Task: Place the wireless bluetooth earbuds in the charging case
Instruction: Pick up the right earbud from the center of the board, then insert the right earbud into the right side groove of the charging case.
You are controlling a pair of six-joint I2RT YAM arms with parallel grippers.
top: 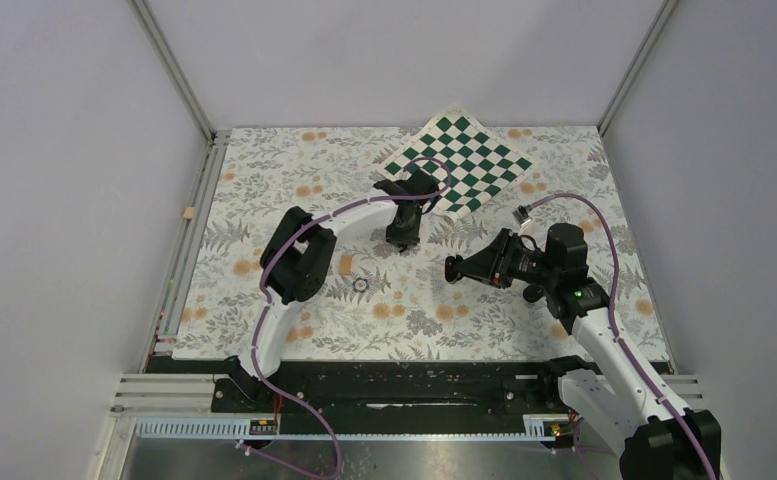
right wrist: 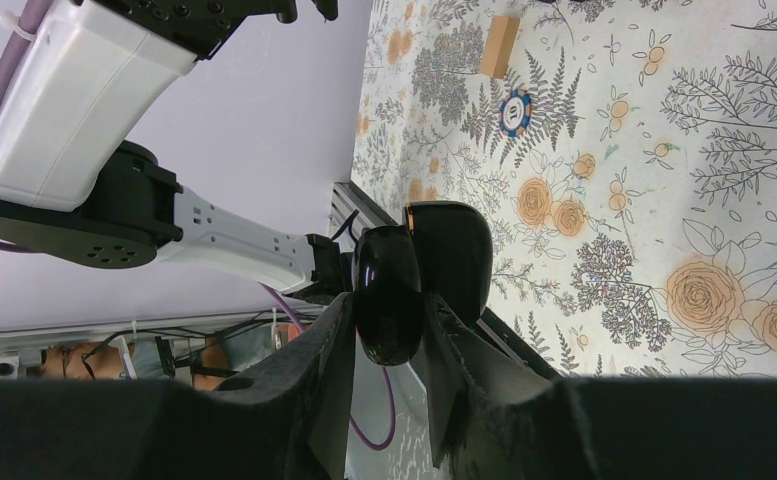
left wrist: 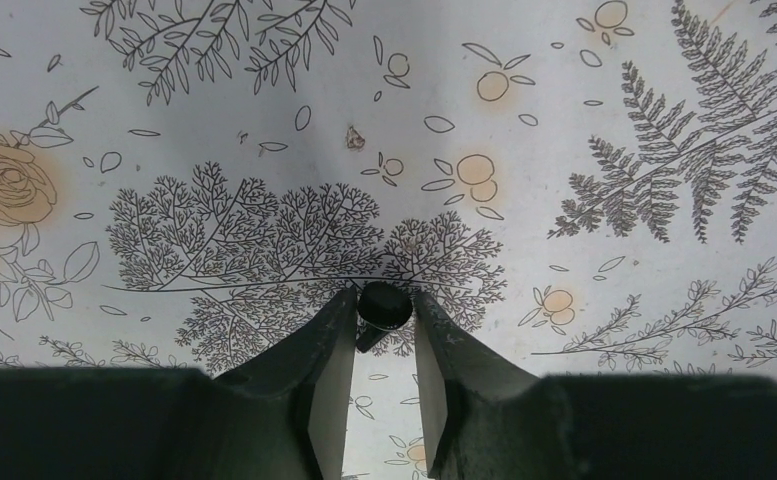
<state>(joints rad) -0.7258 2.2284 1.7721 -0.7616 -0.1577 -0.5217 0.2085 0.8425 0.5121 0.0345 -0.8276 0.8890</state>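
In the left wrist view, one tiny glossy black earbud [left wrist: 384,306] sits pinched between the tips of my left gripper [left wrist: 383,296], just over the floral cloth. From above, the left gripper [top: 402,238] points down at mid-table. My right gripper [right wrist: 388,305] is shut on the charging case [right wrist: 388,285], a glossy black oval whose hinged lid [right wrist: 456,255] stands open. The right gripper holds the case [top: 453,268] sideways above the cloth, a short way right of the left gripper. No other earbud shows.
A small dark ring with a pale centre [top: 360,285] and a small tan strip [top: 348,263] lie on the floral cloth [top: 264,190] near the left arm. A green-and-white checkered mat [top: 459,160] lies at the back. Metal rails border the left side and near edge.
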